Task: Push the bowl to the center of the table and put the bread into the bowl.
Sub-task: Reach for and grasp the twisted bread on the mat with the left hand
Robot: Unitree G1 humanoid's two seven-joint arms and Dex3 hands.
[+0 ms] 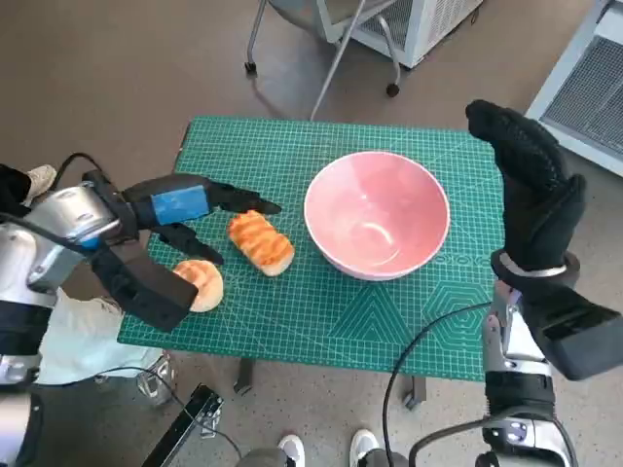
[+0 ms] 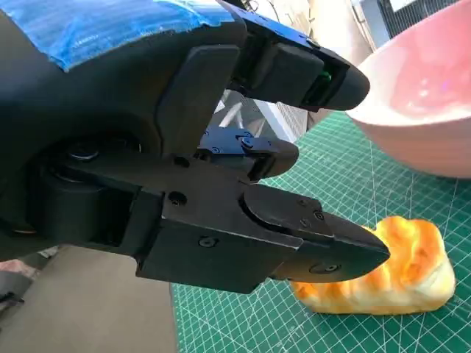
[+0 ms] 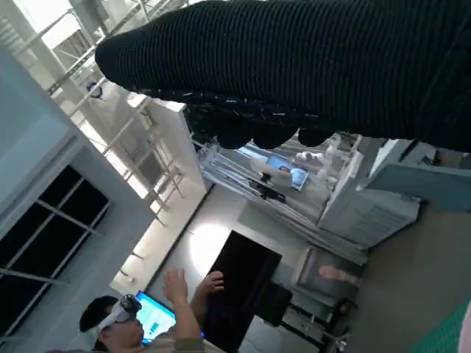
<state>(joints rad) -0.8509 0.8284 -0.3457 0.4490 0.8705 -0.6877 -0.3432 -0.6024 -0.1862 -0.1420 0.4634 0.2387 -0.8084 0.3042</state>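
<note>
While the left hand point(image 1: 180, 209) hangs just above the long striped bread point(image 1: 260, 242), its black fingers point(image 2: 324, 250) stand apart and hold nothing; in the left wrist view one fingertip shows in front of the loaf's middle, though whether it touches I cannot tell. A second, round bread point(image 1: 201, 283) lies near the table's left edge, partly under the left forearm. The pink bowl point(image 1: 377, 214) sits a little right of the table's point(image 1: 331, 326) middle, well apart from the right hand but close to the left fingertips, with nothing in it. The right hand point(image 1: 531, 190) is raised upright over the right edge, gloved fingers together and straight, gripping nothing; whether that counts as spread or closed is hard to judge.

Risks, as I judge them: the loaf looks soft, so a hard squeeze could crush it, and a shallow pinch at one end could let it swing and drop short of the bowl. The forearm passing over the round bread could sweep it off the left edge. If the bowl needs more pushing, a shove high on its rim may tip or skid it too far.

Hidden: the right wrist view shows only the glove, the room and a person point(image 3: 140, 323) with a raised hand, with a small corner of the table and a sliver of the bowl. The bowl's foot cannot be seen.
</note>
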